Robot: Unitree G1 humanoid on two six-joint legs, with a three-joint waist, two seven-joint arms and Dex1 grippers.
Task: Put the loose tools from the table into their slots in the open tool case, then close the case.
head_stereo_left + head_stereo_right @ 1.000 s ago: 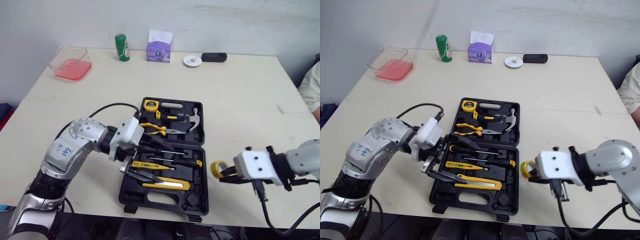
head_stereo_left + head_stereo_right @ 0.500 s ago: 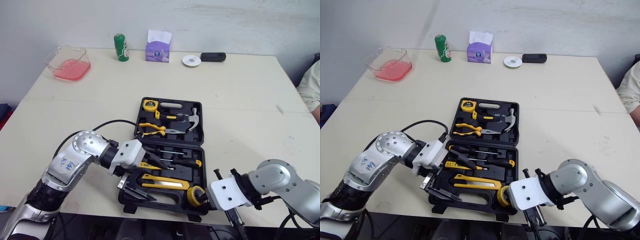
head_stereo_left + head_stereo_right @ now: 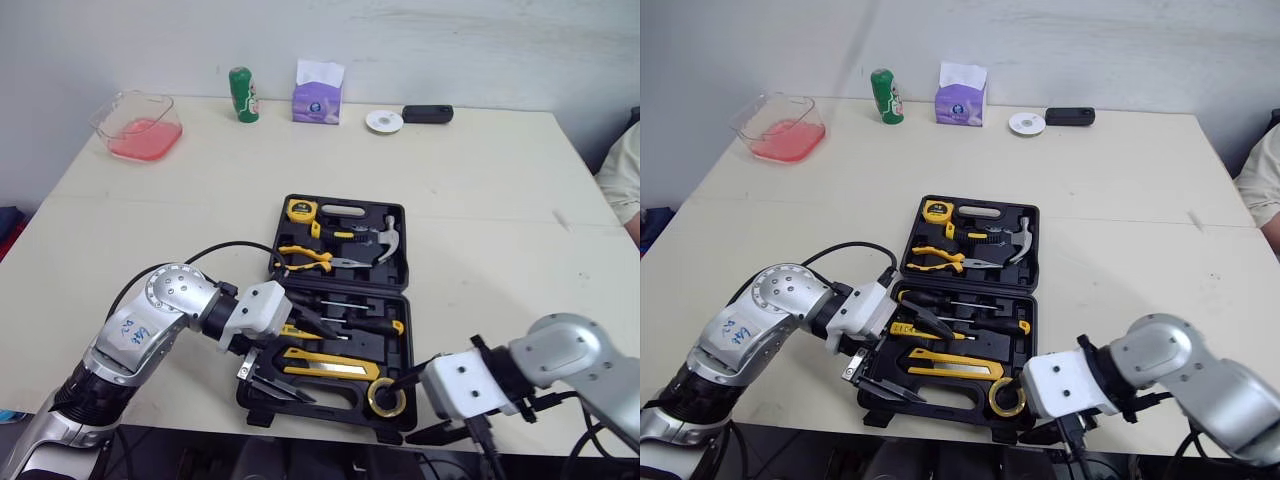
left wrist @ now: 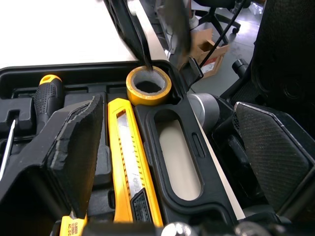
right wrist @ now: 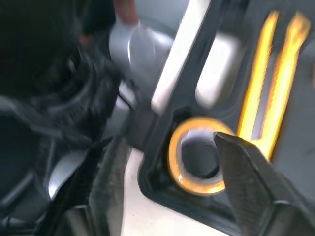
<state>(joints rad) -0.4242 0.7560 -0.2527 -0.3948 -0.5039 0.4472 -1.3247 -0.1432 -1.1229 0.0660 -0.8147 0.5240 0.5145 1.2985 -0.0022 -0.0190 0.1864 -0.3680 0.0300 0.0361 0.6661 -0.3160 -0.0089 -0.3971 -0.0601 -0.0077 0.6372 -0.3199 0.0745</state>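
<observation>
The black tool case point(image 3: 392, 283) lies open in the middle of the table, holding a tape measure point(image 3: 299, 209), a hammer point(image 3: 385, 238), pliers point(image 3: 305, 257), screwdrivers point(image 3: 350, 322) and a yellow utility knife point(image 3: 330, 368). A yellow tape roll point(image 3: 384, 397) rests in the case's near right corner. My right gripper point(image 3: 402, 412) is open there: one finger reaches into the roll's hole, the other hangs past the table's front edge. In the right wrist view the roll point(image 5: 197, 187) lies under one finger. My left gripper point(image 3: 290, 352) stands open over the case's near left part, above the knife point(image 4: 129, 157), holding nothing.
Along the table's far edge stand a pink-filled clear tub point(image 3: 138, 128), a green can point(image 3: 243, 95), a purple tissue box point(image 3: 319, 95), a white disc point(image 3: 384, 121) and a black device point(image 3: 428, 114). A person's sleeve point(image 3: 625, 175) shows at the right edge.
My right gripper carried the tape roll from beside the case to its near right corner, then opened and let it go there. My left gripper dropped towards the case's near left and has since held still.
</observation>
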